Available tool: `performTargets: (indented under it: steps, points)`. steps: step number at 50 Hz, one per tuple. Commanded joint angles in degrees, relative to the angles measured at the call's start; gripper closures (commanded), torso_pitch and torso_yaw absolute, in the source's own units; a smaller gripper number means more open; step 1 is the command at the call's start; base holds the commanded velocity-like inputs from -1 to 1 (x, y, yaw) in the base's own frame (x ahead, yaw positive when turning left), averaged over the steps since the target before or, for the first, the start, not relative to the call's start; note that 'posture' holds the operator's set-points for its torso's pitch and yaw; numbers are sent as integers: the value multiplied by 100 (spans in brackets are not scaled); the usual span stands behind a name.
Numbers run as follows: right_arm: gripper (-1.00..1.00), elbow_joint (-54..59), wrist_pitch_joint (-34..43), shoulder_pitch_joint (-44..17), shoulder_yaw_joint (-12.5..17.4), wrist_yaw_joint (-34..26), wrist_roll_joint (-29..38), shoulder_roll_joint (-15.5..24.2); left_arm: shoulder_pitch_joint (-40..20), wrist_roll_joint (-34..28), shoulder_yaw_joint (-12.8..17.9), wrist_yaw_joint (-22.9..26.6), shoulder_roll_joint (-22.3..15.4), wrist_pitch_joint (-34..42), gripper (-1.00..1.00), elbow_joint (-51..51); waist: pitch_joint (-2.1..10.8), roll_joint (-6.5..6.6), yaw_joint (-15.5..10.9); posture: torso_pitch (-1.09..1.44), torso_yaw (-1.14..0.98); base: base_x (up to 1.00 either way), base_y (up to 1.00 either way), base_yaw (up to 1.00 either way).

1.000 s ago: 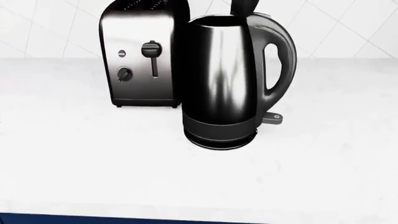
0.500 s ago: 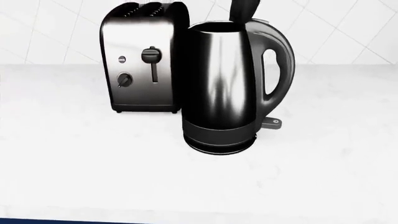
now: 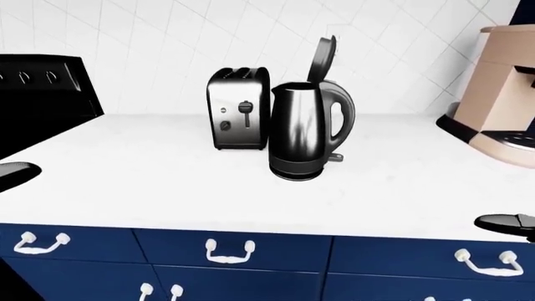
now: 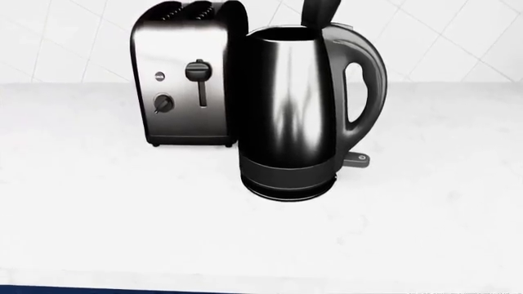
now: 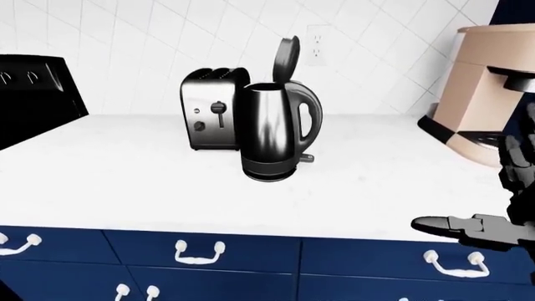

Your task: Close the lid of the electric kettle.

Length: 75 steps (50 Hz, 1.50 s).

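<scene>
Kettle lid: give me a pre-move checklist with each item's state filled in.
1. Lid needs closing: ok, it stands upright, open, above the kettle.
2. Kettle seated on the counter: ok, upright on its base.
3. Right hand free: ok, fingers open, holding nothing, low at the right edge of the right-eye view.
4. Left hand ready: cannot tell, only a dark tip shows at the left edge of the left-eye view.
5. Hands near the lid: not ok, both are far below it.
6. Toaster crowding: ok, it stands left of the kettle, and the lid rises above it.
</scene>
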<state>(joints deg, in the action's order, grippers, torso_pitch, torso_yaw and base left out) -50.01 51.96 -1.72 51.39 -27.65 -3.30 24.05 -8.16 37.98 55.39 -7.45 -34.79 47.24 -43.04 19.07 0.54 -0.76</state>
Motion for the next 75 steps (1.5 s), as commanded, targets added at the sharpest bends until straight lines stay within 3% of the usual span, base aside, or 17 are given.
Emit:
performTargets:
  steps: [1,5,10,20,29,40,50,64,75]
  points:
    - [-100,-209,142,-229,189,-377,151,363,-106,3,15,12,-116,-124,-100,-85,-32,-3,1,-51,0,0,0,0]
    - [-100,-110,176,-336,213,-857,436,665,-98,-5,16,23,-107,-133,-100,-82,-44,-6,2,-51,0,0,0,0]
    - [-100,160,499,-762,135,-1419,799,1442,-93,-5,31,26,-112,-132,-100,-74,-42,-11,27,-51,0,0,0,0]
    - [-100,1007,726,-1539,-458,-1962,1247,2684,-98,70,86,-7,-146,-64,-100,-103,-64,-20,60,-51,0,0,0,0]
    - [-100,1655,615,-2200,-1124,-2039,1380,3075,-113,54,26,-21,-144,-91,-100,-96,-71,1,77,-51,0,0,0,0]
    - [-100,2580,-87,-2748,-2022,-2388,1940,3481,-118,85,37,-41,-148,-59,-100,-118,-71,37,92,-51,0,0,0,0]
    - [-100,3464,-591,-3621,-2773,-2741,2539,3584,-94,16,0,0,-105,-124,-100,-79,-68,80,103,-51,0,0,0,0]
    - [-100,4862,-1722,-5075,-3659,-3301,3887,3051,-113,-76,-90,30,-41,-149,-100,-83,-78,173,134,-51,0,0,0,0]
    - [-100,5755,-2589,-5600,-3846,-3384,4732,2511,-130,-93,-119,41,-29,-140,-100,-103,-87,237,140,-51,0,0,0,0]
